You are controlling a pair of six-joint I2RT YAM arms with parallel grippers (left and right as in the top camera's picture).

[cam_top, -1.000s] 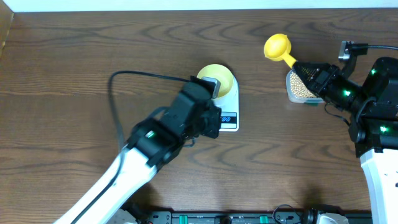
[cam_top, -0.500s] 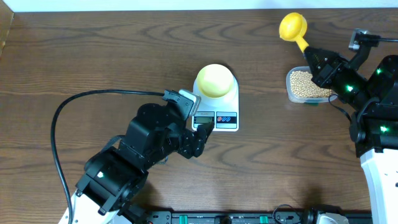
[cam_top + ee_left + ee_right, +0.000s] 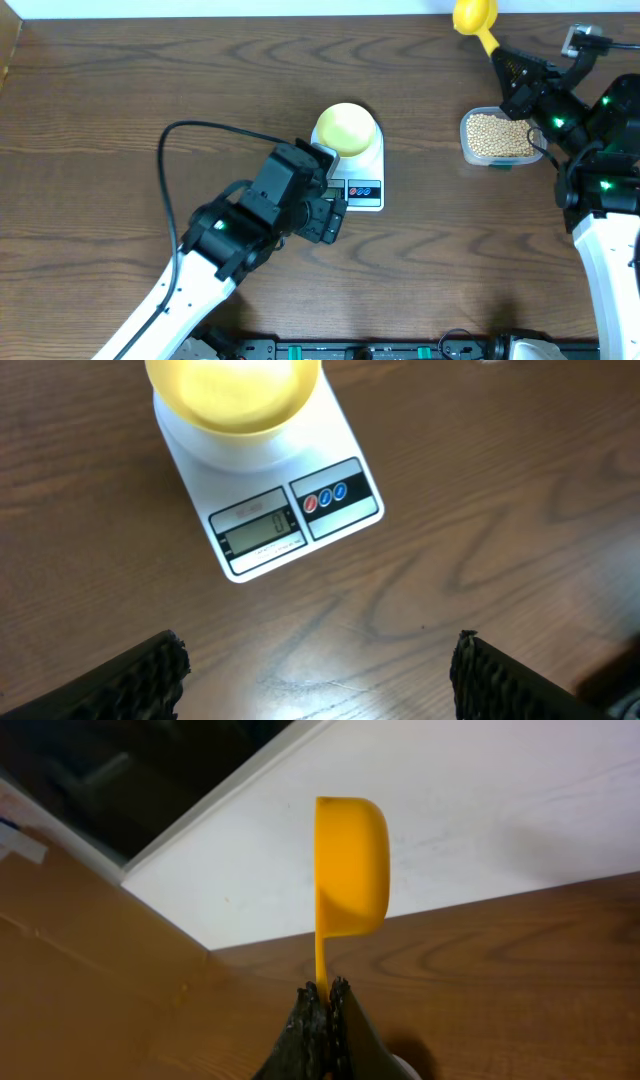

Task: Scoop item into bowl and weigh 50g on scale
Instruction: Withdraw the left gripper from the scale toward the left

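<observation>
The pale yellow bowl (image 3: 347, 128) (image 3: 233, 390) stands on the white scale (image 3: 372, 196) (image 3: 290, 525), whose display reads 0. My left gripper (image 3: 330, 215) (image 3: 318, 657) hovers just in front of the scale, open, with only bare wood between its fingers. My right gripper (image 3: 507, 62) (image 3: 322, 995) is shut on the thin handle of a bright yellow scoop (image 3: 474, 15) (image 3: 350, 860), held up over the table's far edge. The beige beans (image 3: 497, 135) fill a clear tub just below that gripper. I cannot see into the scoop's cup.
The clear tub (image 3: 466, 150) sits at the right, close to the right arm's gripper. A black cable (image 3: 200, 130) loops from the left arm over the wood. A white wall (image 3: 500, 810) runs along the far table edge.
The left gripper has opened wide and drawn back to the scale's front. The right gripper has carried the scoop up and toward the far edge.
</observation>
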